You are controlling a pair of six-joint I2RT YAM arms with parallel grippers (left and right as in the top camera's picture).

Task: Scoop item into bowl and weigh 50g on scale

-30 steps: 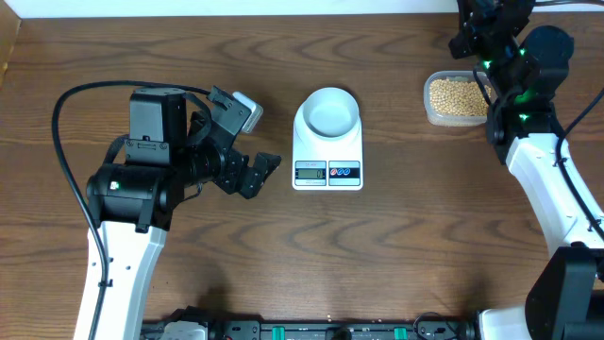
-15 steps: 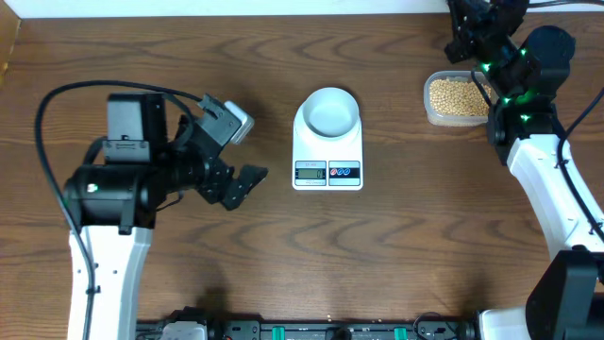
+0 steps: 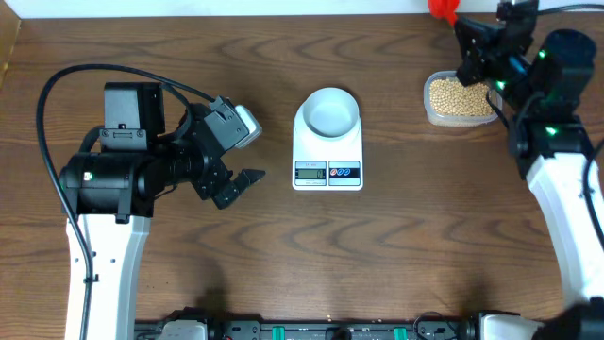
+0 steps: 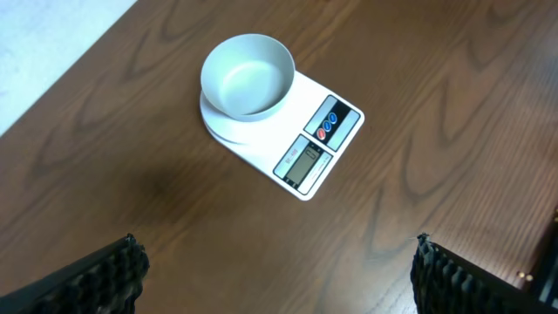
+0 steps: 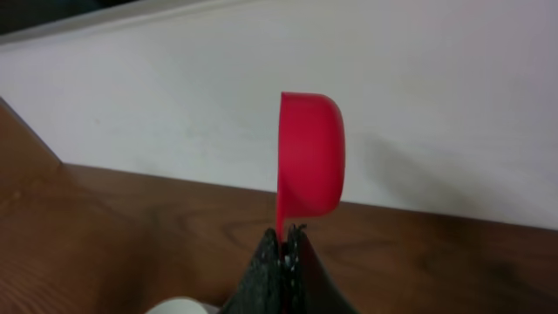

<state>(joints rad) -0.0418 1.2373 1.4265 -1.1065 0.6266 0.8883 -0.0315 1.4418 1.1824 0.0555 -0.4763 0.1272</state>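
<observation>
Shows right end effector (image 5: 283,240) clamped on thin handle of red scoop (image 5: 309,153), left end effector (image 3: 243,151) apart, empty. Expect light, hard, rolling beans (image 3: 456,94): lift by level scoop.

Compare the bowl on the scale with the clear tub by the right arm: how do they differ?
Shape: the bowl is round; the tub is a rounded rectangle.
Material: the bowl is opaque pale blue-white, the tub clear plastic.
Contents: the bowl is empty, the tub holds beans.
Support: the bowl sits on the scale, the tub directly on the table.
Both stand upright and open-topped.
</observation>
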